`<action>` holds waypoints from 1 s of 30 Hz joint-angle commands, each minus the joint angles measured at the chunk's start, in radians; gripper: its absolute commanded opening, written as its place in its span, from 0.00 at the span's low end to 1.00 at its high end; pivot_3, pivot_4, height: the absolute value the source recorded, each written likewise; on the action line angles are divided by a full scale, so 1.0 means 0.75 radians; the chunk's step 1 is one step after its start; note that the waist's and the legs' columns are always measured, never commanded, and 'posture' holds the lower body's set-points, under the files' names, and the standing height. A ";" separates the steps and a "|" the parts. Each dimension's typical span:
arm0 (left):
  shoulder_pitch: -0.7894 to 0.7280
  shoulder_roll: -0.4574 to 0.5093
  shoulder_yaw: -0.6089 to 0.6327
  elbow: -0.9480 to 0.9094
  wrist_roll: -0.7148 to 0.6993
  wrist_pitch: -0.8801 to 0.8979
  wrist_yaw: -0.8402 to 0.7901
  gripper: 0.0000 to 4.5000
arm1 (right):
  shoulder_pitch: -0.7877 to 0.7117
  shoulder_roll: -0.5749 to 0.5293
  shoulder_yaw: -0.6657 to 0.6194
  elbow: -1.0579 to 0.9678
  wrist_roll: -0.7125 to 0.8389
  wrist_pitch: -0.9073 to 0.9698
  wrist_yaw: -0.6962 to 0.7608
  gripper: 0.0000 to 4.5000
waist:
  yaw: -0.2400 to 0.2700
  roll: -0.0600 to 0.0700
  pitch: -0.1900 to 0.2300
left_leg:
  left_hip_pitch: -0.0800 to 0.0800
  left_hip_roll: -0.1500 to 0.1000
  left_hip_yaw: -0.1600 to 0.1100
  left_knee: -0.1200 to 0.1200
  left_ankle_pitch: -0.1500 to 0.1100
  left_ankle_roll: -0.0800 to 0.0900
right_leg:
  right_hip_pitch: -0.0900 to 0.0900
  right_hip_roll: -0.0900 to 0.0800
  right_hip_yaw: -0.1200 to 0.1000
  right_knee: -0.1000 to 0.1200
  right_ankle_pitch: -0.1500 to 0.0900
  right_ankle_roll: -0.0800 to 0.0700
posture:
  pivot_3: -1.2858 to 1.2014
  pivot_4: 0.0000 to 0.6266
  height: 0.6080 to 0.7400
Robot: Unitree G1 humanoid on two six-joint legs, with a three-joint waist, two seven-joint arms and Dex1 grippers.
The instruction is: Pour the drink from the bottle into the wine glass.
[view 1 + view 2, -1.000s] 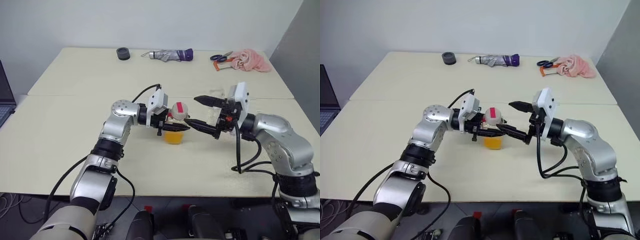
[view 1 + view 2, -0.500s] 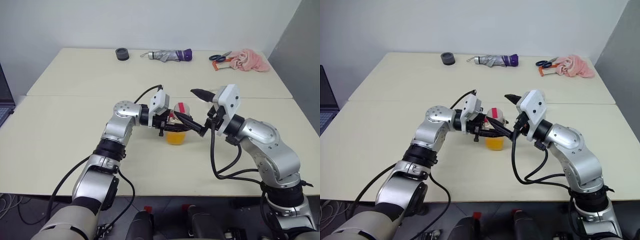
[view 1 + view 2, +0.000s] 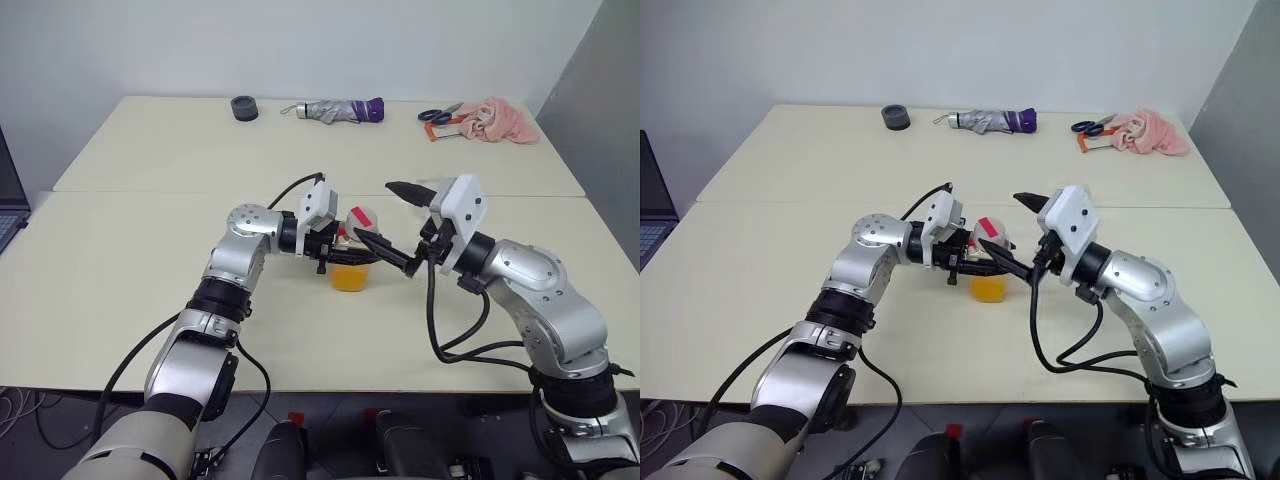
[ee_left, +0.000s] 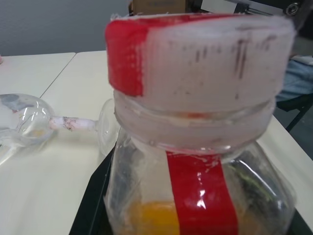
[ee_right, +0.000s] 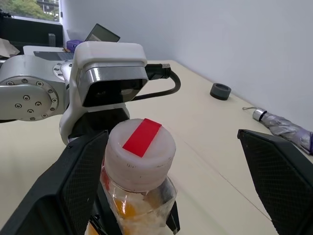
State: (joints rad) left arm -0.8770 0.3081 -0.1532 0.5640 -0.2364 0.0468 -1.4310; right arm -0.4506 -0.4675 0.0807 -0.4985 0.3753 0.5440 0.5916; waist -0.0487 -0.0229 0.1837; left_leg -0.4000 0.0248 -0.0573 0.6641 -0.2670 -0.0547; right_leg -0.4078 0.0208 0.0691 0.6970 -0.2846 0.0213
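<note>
From the head view, the left gripper fingers clench the bottle while the right gripper fingers hang released around its cap, which they should squarely straddle before twisting; the left wrist view shows the wine glass lying beyond them on the counter.

so the bottle sits right between the two grippers, held above the table. The left gripper is clamped on it from its left; the right gripper is just to its right, fingers spread. The wine glass lies on its side beyond the bottle from the left gripper.
</note>
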 commanded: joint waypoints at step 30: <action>-0.046 0.008 0.018 -0.025 -0.020 -0.040 -0.029 0.38 | -0.084 0.077 0.090 -0.018 -0.027 0.005 -0.064 1.00 | -0.001 0.000 0.000 | 0.000 0.000 0.000 0.000 0.000 0.000 | 0.000 0.000 0.000 0.000 0.000 0.000 | 0.52 0.24 1.00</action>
State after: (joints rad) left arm -0.8785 0.3118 -0.1529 0.5648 -0.2366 0.0336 -1.4512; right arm -0.5014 -0.4094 0.1707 -0.4977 0.3659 0.5739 0.5498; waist -0.0496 -0.0229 0.1837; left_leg -0.4000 0.0249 -0.0575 0.6642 -0.2670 -0.0548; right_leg -0.4078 0.0209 0.0690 0.6970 -0.2846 0.0213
